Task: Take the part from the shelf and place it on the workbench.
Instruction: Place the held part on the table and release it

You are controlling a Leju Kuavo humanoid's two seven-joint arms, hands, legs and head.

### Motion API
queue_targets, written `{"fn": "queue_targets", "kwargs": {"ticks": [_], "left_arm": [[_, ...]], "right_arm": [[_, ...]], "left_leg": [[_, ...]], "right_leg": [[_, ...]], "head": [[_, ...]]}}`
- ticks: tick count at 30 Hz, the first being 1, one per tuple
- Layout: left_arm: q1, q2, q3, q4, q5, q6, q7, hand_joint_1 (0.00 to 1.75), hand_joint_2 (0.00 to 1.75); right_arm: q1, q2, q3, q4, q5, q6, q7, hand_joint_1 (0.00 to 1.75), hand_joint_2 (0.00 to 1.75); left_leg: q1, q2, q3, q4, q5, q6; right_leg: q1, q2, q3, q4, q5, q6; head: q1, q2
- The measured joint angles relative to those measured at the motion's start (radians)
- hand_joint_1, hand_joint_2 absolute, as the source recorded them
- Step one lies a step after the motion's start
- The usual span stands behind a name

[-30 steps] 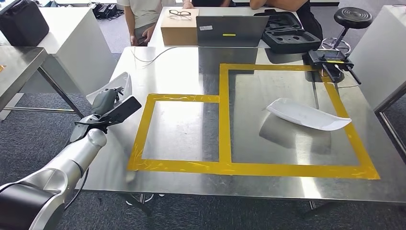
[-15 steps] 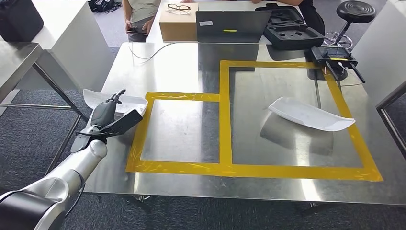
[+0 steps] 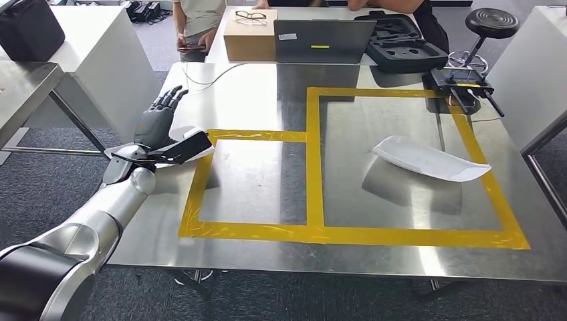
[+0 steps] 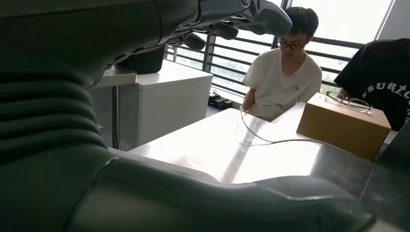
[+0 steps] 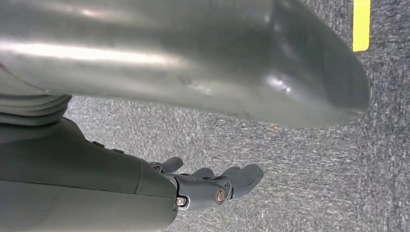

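left hand (image 3: 159, 122) hovers at the workbench's (image 3: 267, 180) nine o'clock edge, fingers spread, white part (image 3: 204, 151) beneath its thumb.

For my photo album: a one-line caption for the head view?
Left hand, fingers spread, over a white part at the taped steel workbench's left edge.

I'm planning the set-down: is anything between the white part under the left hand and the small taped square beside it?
Nothing visible. The white part is at the left edge of the small taped square, with only bare steel inside it.
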Motion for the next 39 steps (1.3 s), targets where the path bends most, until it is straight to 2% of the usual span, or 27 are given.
{"fn": "queue_targets", "kwargs": {"ticks": [9,18,23,26,30,35,39], "left_arm": [[-0.071,-0.037,-0.004,-0.014,-0.096,0.013,-0.001,0.0,0.0],[-0.087,-0.049,-0.005,-0.02,-0.099,0.013,-0.001,0.0,0.0],[-0.109,-0.067,-0.016,-0.025,-0.132,-0.017,-0.033,0.0,0.0],[-0.137,-0.101,-0.025,-0.04,-0.155,-0.053,-0.064,0.0,0.0],[-0.167,-0.169,-0.058,-0.066,-0.2,-0.083,-0.081,0.0,0.0],[-0.177,-0.249,-0.096,-0.102,-0.203,-0.089,-0.126,0.0,0.0],[-0.177,-0.29,-0.118,-0.124,-0.185,-0.094,-0.142,0.0,0.0]], "right_arm": [[-0.004,0.0,0.0,0.0,-0.001,0.0,0.001,0.0,0.0],[-0.004,0.0,0.0,0.0,-0.001,0.0,0.001,0.0,0.0],[-0.004,0.0,0.0,0.0,-0.008,-0.002,0.001,0.0,0.0],[-0.005,0.0,0.0,0.0,-0.014,-0.003,0.003,0.0,0.0],[-0.008,0.001,0.0,0.0,-0.021,-0.004,-0.001,0.0,0.0],[-0.008,0.002,-0.002,0.0,-0.038,-0.01,-0.024,0.0,0.0],[-0.007,0.002,-0.007,0.0,-0.049,-0.017,-0.034,0.0,0.0]], "left_leg": [[0.0,0.0,0.002,0.001,0.001,0.001],[0.0,0.0,0.003,0.001,0.003,0.002],[0.0,-0.001,0.004,0.001,0.004,0.003],[-0.001,-0.002,0.003,0.003,0.004,0.004],[-0.002,-0.002,0.002,0.006,0.002,0.007],[-0.005,-0.002,0.001,0.012,-0.003,0.015],[-0.009,-0.001,0.0,0.019,-0.009,0.024]], "right_leg": [[0.0,0.0,0.003,0.0,0.002,0.002],[0.0,0.0,0.004,0.0,0.003,0.003],[0.0,-0.001,0.005,0.0,0.003,0.003],[-0.001,-0.002,0.006,0.0,0.004,0.005],[-0.002,-0.002,0.006,0.0,0.005,0.007],[-0.006,-0.002,0.008,0.0,0.004,0.013],[-0.011,-0.001,0.011,-0.001,0.001,0.022]], "head": [[0.0,0.0],[0.0,0.0],[0.0,0.0],[0.0,0.0],[0.0,0.0],[0.0,0.0],[0.0,0.0]]}}
